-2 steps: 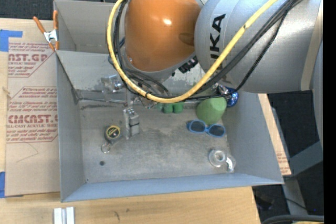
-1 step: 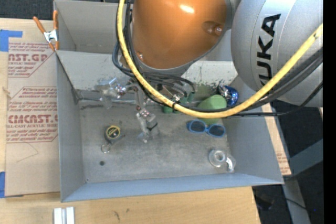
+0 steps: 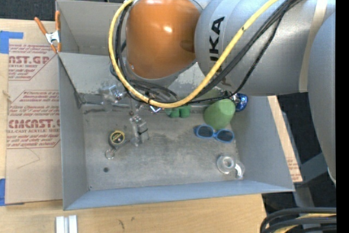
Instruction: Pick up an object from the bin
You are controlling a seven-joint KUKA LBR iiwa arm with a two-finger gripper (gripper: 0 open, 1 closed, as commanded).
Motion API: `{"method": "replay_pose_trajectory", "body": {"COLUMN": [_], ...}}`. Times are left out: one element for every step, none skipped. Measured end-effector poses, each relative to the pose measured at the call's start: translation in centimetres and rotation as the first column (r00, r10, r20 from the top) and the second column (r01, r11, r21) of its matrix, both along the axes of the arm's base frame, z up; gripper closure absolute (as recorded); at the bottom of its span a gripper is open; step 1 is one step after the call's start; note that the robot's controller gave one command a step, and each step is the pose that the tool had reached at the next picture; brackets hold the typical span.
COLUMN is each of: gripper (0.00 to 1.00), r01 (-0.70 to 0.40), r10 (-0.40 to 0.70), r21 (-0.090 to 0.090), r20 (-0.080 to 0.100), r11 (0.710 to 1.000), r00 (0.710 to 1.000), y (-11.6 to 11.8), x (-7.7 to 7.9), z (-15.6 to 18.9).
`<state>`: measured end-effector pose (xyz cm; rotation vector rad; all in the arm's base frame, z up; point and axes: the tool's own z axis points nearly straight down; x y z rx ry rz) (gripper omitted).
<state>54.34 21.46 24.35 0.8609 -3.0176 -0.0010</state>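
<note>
Poised with gripper (image 3: 138, 127) near middle of bin (image 3: 163, 191), just beside small round brass piece (image 3: 116, 137). Cannot tell jaw opening, nor any hold. Yet to lift.

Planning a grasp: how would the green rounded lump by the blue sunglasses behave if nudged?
The green lump looks rounded with no flat side showing, so it probably rolls. It seems to touch the blue sunglasses, so a nudge may shift those too.
</note>
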Motion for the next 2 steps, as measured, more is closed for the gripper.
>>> {"method": "replay_pose_trajectory", "body": {"gripper": [0.0,0.0], "r01": [-0.03,-0.111], "r10": [0.03,0.111], "r21": [0.0,0.0], "r20": [-0.003,0.006], "r11": [1.0,0.994], "r00": [1.0,0.994], "y": [-1.2,-4.2], "x": [-0.9,3.7], "z": [-13.5,-17.1]}}
